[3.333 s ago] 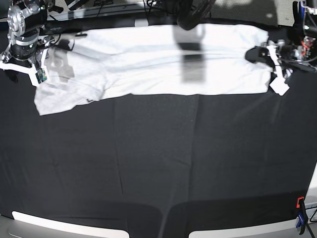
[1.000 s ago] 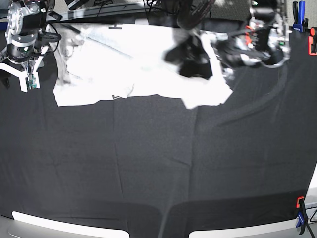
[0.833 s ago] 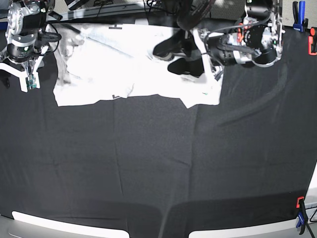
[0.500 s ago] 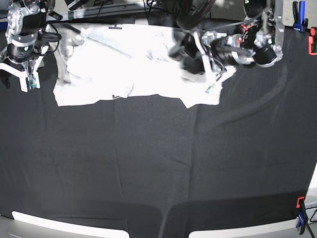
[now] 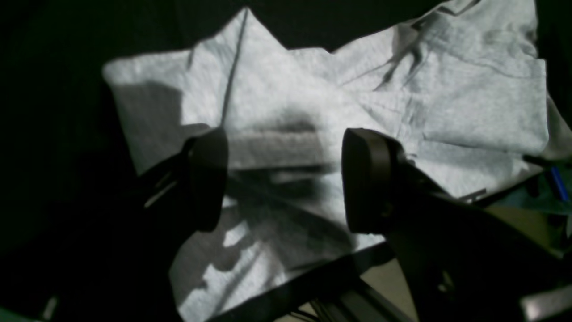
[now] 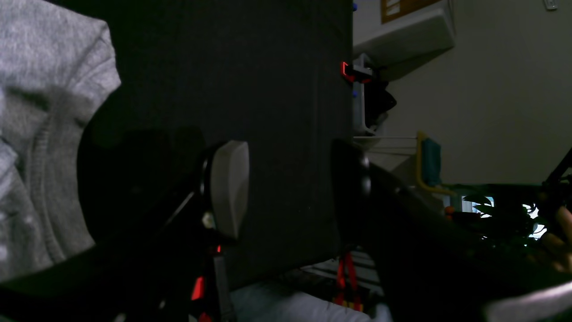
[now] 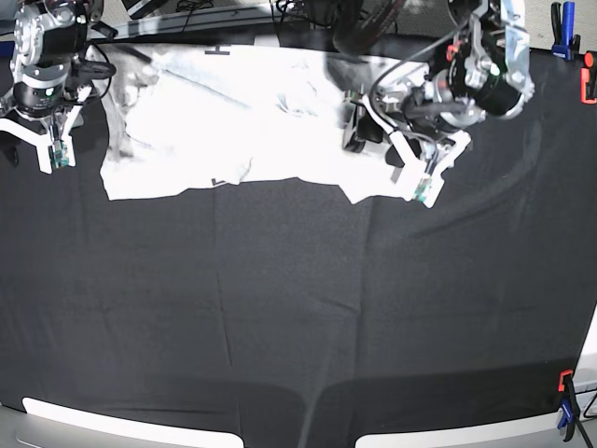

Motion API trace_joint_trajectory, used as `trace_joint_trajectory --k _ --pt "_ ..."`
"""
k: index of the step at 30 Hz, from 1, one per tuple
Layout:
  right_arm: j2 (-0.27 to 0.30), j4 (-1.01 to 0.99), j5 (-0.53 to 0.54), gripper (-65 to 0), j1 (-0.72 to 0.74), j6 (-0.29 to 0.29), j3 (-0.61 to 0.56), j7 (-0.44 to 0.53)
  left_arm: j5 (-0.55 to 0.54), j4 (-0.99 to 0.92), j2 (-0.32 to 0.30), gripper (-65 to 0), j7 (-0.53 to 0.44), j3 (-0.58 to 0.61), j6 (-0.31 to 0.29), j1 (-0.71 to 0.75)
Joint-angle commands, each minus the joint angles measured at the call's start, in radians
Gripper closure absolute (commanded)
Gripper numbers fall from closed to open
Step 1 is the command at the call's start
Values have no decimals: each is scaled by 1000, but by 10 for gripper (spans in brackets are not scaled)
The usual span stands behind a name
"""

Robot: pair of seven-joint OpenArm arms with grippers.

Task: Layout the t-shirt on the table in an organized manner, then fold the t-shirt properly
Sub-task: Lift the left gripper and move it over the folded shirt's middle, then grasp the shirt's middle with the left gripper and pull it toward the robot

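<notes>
Left wrist: I see my left gripper (image 5: 286, 179) with jaws wide apart, nothing between them, hanging over the rumpled t-shirt (image 5: 357, 103).
Right wrist: my right gripper (image 6: 286, 192) is parted and empty above the black worktop (image 6: 268, 89); the shirt edge lies at left.
Base: t-shirt (image 7: 252, 121) bunched along the far edge of the worktop (image 7: 298, 317); left gripper (image 7: 415, 173) over its right end, right gripper (image 7: 47, 149) just left of it.
</notes>
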Motion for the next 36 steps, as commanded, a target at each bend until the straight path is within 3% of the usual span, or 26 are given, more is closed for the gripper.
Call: trace_joint_trajectory --k 1,10,11,13,15,18,23,26,30,36 --pt "14 18 -20 -293 0 -13 10 12 -12 16 0 -372 -27 0 1 3" --pt "14 18 -20 -293 0 -13 10 11 14 -76 0 -372 -151 0 48 9" --pt "14 18 -20 -293 0 -13 10 11 59 -76 0 -372 -167 0 67 10" --pt "14 18 -20 -293 0 -13 10 8 153 -76 0 -372 -181 0 159 8" --pt "14 18 -21 -293 0 -13 10 8 177 -76 0 -372 -168 0 212 0" --pt "14 18 -21 -293 0 -13 10 9 76 -75 0 -372 -150 1 196 0" --pt "14 18 -21 -293 0 -13 10 9 -41 -75 0 -372 -160 39 54 1" --pt "14 18 -21 -293 0 -13 10 8 20 -76 0 -372 -174 93 56 1" --pt "14 18 -21 -293 0 -13 10 8 125 -83 0 -372 -192 142 137 -2" --pt "14 18 -21 -293 0 -13 10 8 113 -83 0 -372 -193 191 145 -3"
